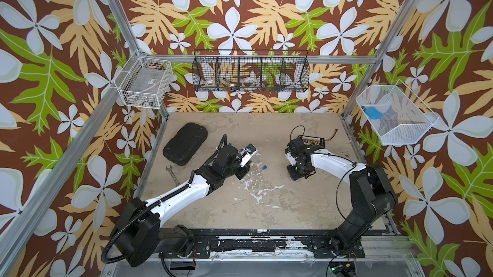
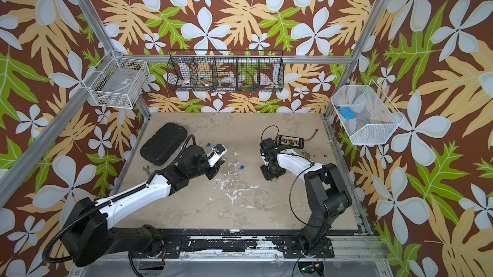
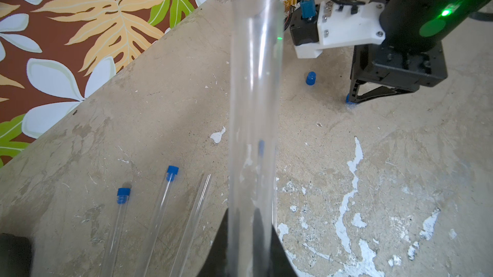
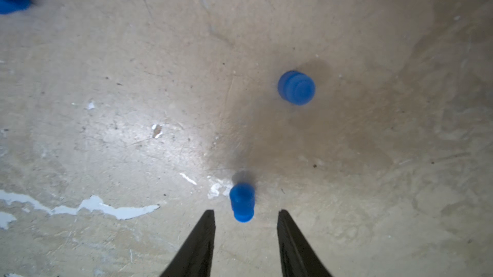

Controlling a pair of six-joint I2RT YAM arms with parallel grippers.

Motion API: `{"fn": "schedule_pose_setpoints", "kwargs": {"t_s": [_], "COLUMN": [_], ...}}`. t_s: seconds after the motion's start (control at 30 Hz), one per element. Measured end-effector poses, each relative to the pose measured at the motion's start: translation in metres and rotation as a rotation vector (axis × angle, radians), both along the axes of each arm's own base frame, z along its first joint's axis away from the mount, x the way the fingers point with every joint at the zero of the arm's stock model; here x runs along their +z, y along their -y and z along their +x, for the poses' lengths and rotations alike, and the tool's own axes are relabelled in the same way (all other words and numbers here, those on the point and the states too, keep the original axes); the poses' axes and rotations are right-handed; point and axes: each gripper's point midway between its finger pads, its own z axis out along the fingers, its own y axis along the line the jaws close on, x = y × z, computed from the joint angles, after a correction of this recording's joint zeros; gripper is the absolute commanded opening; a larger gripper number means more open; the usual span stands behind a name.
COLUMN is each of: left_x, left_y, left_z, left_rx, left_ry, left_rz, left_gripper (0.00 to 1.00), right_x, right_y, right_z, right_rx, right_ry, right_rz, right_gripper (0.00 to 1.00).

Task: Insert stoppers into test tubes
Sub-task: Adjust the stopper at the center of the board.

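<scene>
Stopper (image 4: pixel 242 206), stubby blue plastic, sits between right pincer's (image 4: pixel 246 211) parted tips; left pincer (image 3: pixel 250 257) clamps clear tube (image 3: pixel 256 102).

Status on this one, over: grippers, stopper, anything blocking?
Left gripper shut on test tube. Right gripper open, tips straddling a stopper on the table, not yet gripped. Second loose stopper nearby, apart.

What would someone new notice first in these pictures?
The loud flower-and-leaf wallpaper around the table hits first. Next, the left tool is shut on a clear test tube that fills the middle of its wrist view. The right tool hangs open astride a bright blue stopper on the worn table.
</scene>
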Motion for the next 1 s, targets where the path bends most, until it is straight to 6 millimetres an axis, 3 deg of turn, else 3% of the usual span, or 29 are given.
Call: {"fn": "schedule_pose_setpoints", "kwargs": {"t_s": [0.2, 0.57, 0.8, 1.0], "left_x": [0.014, 0.010, 0.008, 0.007], "left_y": [0.001, -0.003, -0.007, -0.007], "left_z": [-0.002, -0.001, -0.002, -0.001], "left_rx": [-0.008, 0.009, 0.024, 0.046], "left_ry": [0.026, 0.027, 0.033, 0.010], "left_rz": [-0.029, -0.010, -0.002, -0.033], "left_gripper": [0.00, 0.00, 0.00, 0.00], "right_x": [-0.014, -0.020, -0.017, -0.004], "right_y": [0.004, -0.003, -0.003, -0.001], "right_z": [-0.002, 0.011, 0.009, -0.017], "right_rx": [-0.020, -0.032, -0.079, -0.294], "right_ry": [-0.035, -0.041, -0.030, 0.014], "right_rz": [-0.028, -0.013, 0.004, 0.122], "right_gripper": [0.37, 0.15, 0.15, 0.17]}}
